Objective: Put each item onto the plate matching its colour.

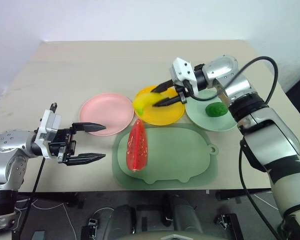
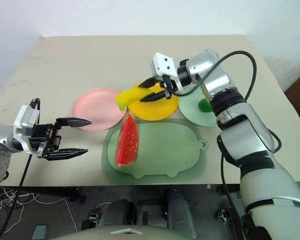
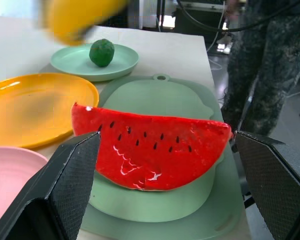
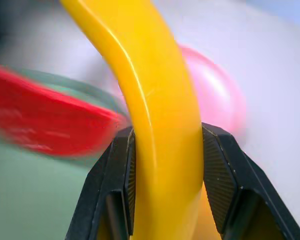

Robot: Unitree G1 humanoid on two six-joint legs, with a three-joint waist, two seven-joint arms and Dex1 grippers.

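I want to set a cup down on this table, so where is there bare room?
Free: the table behind the three plates, and the pink plate itself. Part of the green mat right of the watermelon is bare. Crowded: over the yellow plate, where the right gripper holds the banana.

I stand at a beige table (image 1: 80, 70) whose top takes even, diffuse light. A plain white wall (image 1: 140, 20) rises behind its far edge. Below the near edge the floor (image 1: 55, 220) is dark grey, with loose cables (image 1: 65, 207) lying on it. In my left wrist view, a person in dark patterned trousers (image 3: 270, 65) stands beside the table.
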